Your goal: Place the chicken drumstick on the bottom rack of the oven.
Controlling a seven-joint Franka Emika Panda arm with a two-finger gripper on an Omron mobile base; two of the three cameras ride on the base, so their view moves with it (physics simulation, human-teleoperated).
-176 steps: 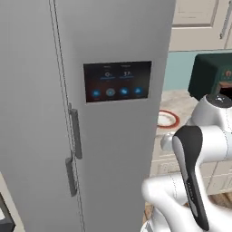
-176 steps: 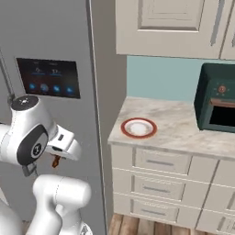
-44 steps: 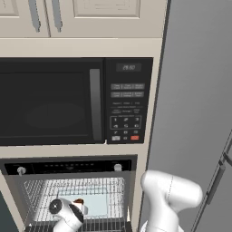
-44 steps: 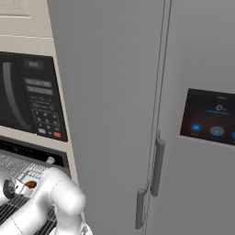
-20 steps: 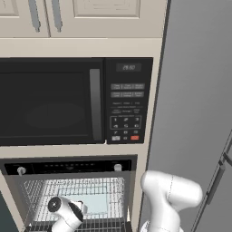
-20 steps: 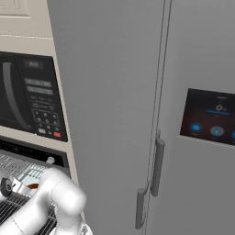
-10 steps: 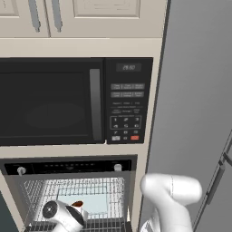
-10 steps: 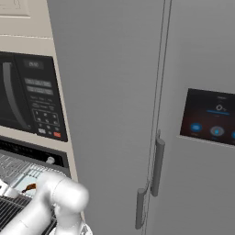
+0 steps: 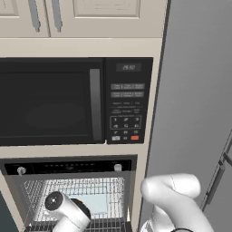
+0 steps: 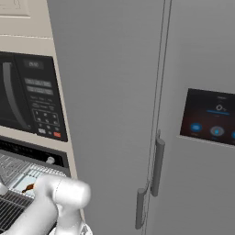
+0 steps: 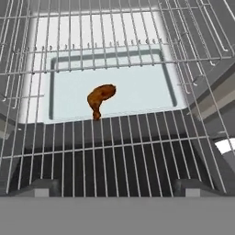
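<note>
The arm has pulled back since half a second ago, the tool [image 11: 112, 190] spread and empty, so withdraw straight without touching the drumstick [image 11: 100, 98] lying on the rack [image 11: 114, 151].

Left base view faces the wall straight on, close in, microwave [image 9: 74, 100] mid-frame and the open oven [image 9: 72, 195] at the bottom edge. Right base view looks from further right, mostly at the fridge doors [image 10: 151, 114], sharing just part of the microwave and of the open oven at its left edge. Hand view sits very near inside the oven, looking down through the wire racks onto the pale tray [image 11: 133, 87].
</note>
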